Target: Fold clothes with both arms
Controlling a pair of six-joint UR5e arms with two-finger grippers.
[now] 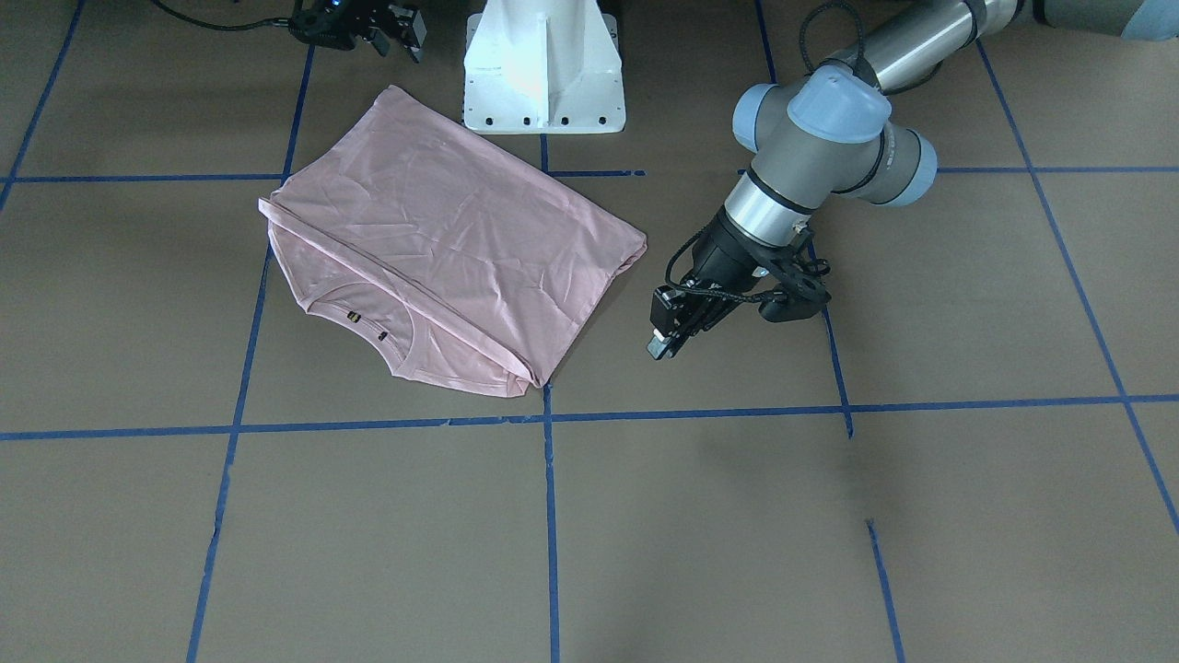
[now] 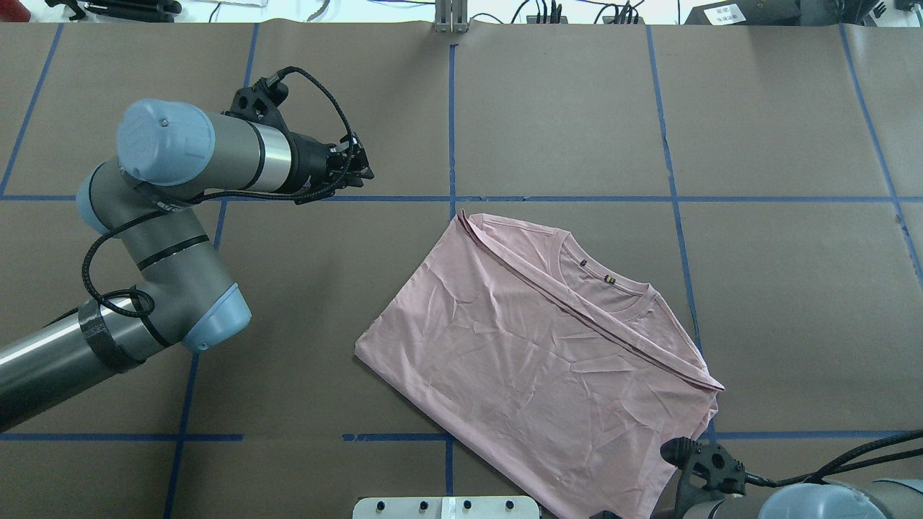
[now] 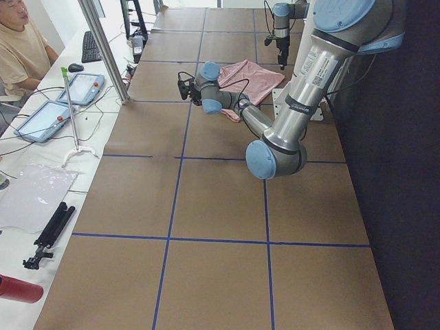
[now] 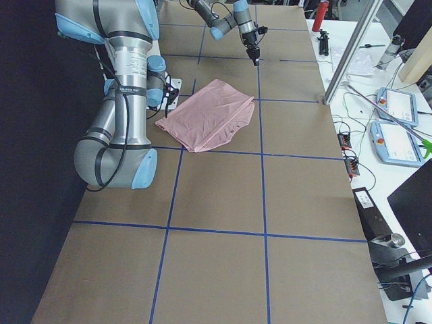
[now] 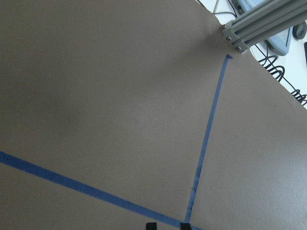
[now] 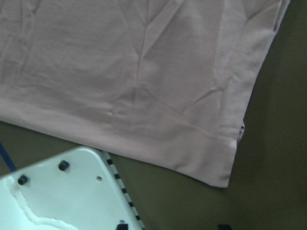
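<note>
Here one folded T-shirt lies untouched by two arms.

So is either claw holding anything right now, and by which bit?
Nothing is held. The left claw hangs over bare table beside the pink T-shirt; the right claw sits by the white base, off the cloth.

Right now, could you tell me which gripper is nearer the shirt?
The right gripper, just off a corner of the shirt beside the white base. The left gripper hangs farther off, over bare table.
</note>
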